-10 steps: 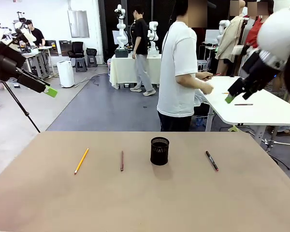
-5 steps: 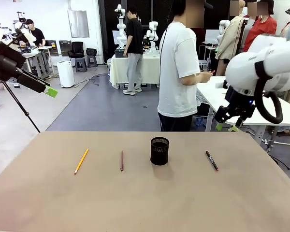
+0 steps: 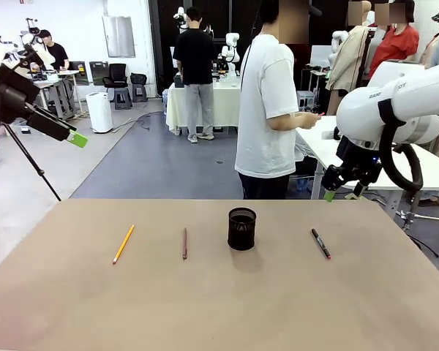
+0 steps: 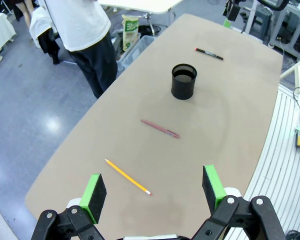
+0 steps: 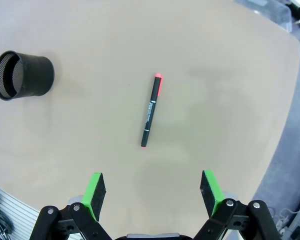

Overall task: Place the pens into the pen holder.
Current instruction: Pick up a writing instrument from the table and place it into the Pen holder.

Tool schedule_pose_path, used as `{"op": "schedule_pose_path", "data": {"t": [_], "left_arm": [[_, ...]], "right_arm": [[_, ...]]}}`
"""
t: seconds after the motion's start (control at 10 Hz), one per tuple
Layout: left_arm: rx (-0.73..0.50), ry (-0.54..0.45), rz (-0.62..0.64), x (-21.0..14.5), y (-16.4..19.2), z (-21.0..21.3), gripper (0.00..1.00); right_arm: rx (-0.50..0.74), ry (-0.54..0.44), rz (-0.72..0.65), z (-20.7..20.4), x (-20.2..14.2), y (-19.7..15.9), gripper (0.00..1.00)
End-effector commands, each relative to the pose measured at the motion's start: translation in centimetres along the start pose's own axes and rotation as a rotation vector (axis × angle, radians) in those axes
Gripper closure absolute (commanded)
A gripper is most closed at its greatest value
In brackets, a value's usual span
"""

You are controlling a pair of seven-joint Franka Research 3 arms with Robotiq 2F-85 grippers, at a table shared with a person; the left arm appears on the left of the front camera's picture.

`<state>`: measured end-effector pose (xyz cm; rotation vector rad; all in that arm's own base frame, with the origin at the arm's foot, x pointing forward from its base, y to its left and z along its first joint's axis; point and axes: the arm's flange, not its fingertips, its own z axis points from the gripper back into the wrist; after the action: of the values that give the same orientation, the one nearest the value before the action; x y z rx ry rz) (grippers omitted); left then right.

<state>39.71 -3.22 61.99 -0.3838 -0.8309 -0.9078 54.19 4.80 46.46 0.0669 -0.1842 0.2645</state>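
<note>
A black mesh pen holder [image 3: 241,228] stands upright at the table's middle, empty as far as I can see. A yellow-orange pencil [image 3: 123,243] and a dark red-brown pen [image 3: 184,243] lie to its left; a dark pen with pink-red ends [image 3: 320,243] lies to its right. My right gripper [image 3: 341,192] hangs open above the table's far right edge, over the dark pen [image 5: 151,110], with the holder [image 5: 22,75] off to one side. My left gripper [image 3: 76,139] is open, high off the table's left side, looking down on the pencil [image 4: 127,176], red-brown pen [image 4: 160,128] and holder [image 4: 183,81].
A person in a white shirt [image 3: 267,110] stands just beyond the table's far edge, hands held off the table. A white table [image 3: 329,139] stands behind at the right. The brown tabletop [image 3: 219,300] has bare room in front of the pens.
My right arm has swung down and leftward from high at the right to just above the table's far right edge, near the dark pen. The left arm has stayed put.
</note>
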Motion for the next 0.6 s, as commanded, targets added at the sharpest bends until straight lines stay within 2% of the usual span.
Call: {"op": "schedule_pose_path", "data": {"t": [0.0, 0.2, 0.5], "left_arm": [[0.001, -0.001, -0.003, 0.0, 0.0, 0.1, 0.0], [0.001, -0.001, -0.003, 0.0, 0.0, 0.1, 0.0], [0.001, -0.001, -0.003, 0.0, 0.0, 0.1, 0.0]], "right_arm": [[0.001, 0.002, 0.001, -0.1, 0.0, 0.0, 0.0], [-0.051, 0.067, -0.156, -4.8, 4.5, -0.7, 0.0], [-0.096, 0.135, -0.225, -10.3, 6.8, -0.6, 0.0]]}}
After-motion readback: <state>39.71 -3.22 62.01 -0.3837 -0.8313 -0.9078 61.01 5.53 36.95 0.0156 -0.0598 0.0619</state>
